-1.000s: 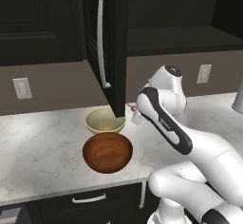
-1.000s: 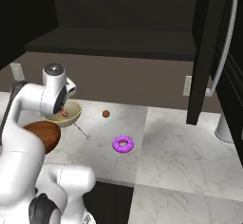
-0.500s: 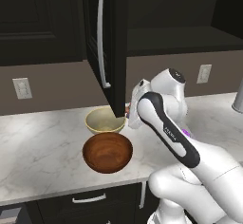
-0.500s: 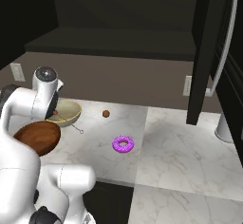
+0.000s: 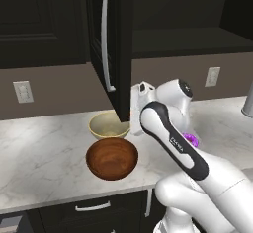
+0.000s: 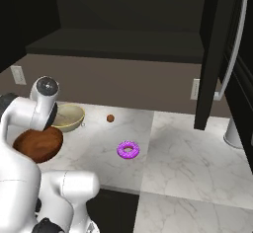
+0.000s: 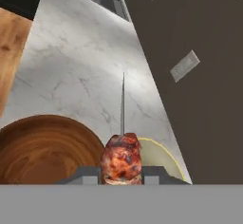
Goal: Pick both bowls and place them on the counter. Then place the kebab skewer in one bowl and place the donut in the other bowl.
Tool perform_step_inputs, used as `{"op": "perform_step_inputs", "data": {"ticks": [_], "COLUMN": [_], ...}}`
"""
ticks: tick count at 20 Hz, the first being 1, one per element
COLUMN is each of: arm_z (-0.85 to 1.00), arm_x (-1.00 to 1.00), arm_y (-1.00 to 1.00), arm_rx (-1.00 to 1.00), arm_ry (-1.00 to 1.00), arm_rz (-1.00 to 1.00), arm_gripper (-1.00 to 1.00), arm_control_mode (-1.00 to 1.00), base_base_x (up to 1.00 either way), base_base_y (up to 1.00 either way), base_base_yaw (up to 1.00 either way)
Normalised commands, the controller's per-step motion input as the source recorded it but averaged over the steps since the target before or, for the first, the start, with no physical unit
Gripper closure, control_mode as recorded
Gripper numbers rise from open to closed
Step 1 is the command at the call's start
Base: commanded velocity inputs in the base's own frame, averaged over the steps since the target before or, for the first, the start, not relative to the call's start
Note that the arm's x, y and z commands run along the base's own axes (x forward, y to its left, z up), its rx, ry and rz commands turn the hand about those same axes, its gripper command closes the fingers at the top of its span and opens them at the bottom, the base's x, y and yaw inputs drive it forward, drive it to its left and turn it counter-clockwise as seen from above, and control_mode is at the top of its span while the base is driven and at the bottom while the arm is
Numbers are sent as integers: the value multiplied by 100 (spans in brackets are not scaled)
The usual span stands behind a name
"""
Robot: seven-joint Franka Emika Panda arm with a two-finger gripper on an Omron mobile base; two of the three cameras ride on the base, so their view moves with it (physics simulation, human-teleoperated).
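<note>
- Currently, the kebab skewer (image 7: 122,159) is seen clamped between the fingers of the gripper (image 7: 122,174), which are clenched on a meat piece, the thin metal stick pointing away from the hand.
- Both bowls stand on the counter (image 5: 44,153), touching or nearly so: the dark brown bowl (image 5: 111,158) nearer the front edge, the cream-yellow bowl (image 5: 107,125) just behind it.
- The skewer is judged to be carried above the rims of the two bowls, close to where they meet.
- A release here could drop it into the cream-yellow bowl, or across both rims, since the stick is long and the bowls sit so close.
- A tilted stick could also lever out over the brown rim.
- The donut (image 6: 128,150) lies untouched on the counter, well apart from the bowls, with a small brown ball (image 6: 110,118) beyond it.
</note>
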Motion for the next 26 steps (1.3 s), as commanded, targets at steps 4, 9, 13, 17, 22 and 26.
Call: {"op": "perform_step_inputs", "data": {"ticks": [4,9,13,17,22,26], "arm_z": [-3,0,-2,-6,-4,-2], "arm_x": [32,42,41,41,16,-20], "arm_y": [18,1,2,8,7,30], "arm_rx": [0,-3,-8,-6,-5,0], "arm_ry": [-5,-1,0,0,0,1], "arm_rz": [16,11,5,0,0,0], "arm_gripper": [100,100,100,100,100,100], "arm_control_mode": [-100,-100,-100,-100,-100,-100], "base_base_x": [0,0,0,0,0,0], "base_base_y": [0,0,0,0,0,0], "base_base_yaw": [0,0,0,0,0,0]}}
